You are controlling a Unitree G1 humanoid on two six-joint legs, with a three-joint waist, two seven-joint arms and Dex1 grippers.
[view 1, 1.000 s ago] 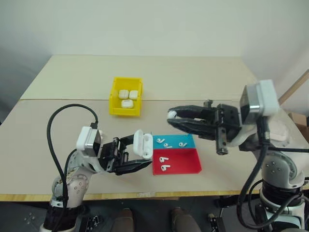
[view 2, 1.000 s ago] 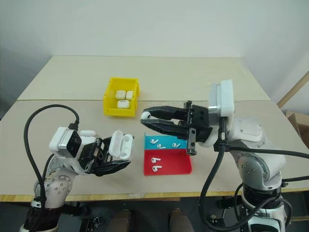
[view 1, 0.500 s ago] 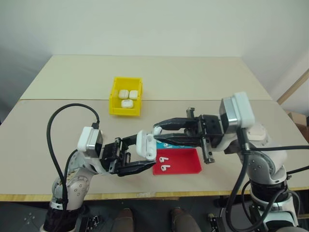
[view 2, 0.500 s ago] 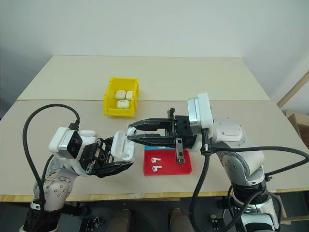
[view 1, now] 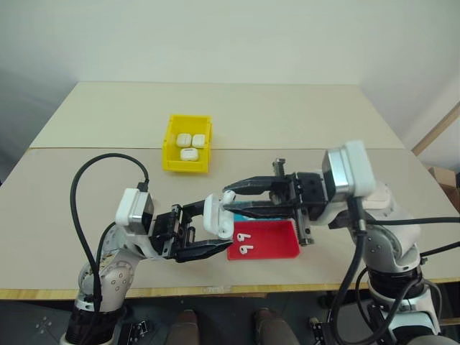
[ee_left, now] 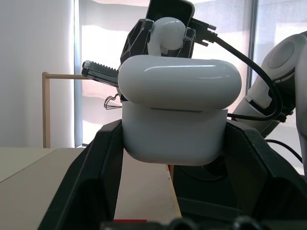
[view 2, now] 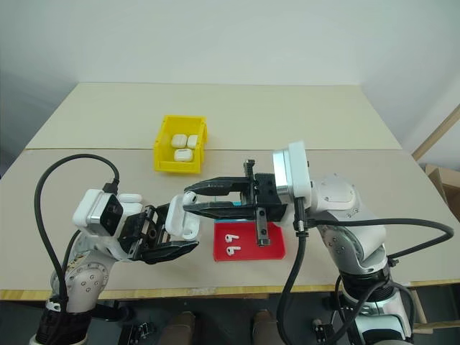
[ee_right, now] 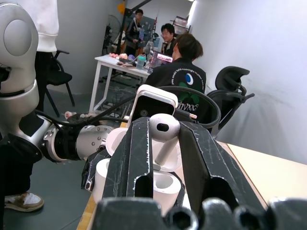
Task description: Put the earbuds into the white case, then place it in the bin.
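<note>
My left gripper is shut on the white case, held above the table with its lid flipped open. My right gripper is shut on one earbud and points left, its tips right over the open case. The earbud's stem points down at the case's wells; I cannot tell whether it touches. In the left wrist view the case sits between the fingers, the earbud above it. Two more earbuds lie in the red tray. The yellow bin stands further back and holds three white cases.
A blue tray lies behind the red one, mostly hidden under my right gripper. A black cable loops over my left arm. The table's front edge runs close below both arms. People sit at a desk in the background.
My right gripper has swung left with the earbud, from over the blue tray to just above the open case. The left gripper and the case have stayed put.
</note>
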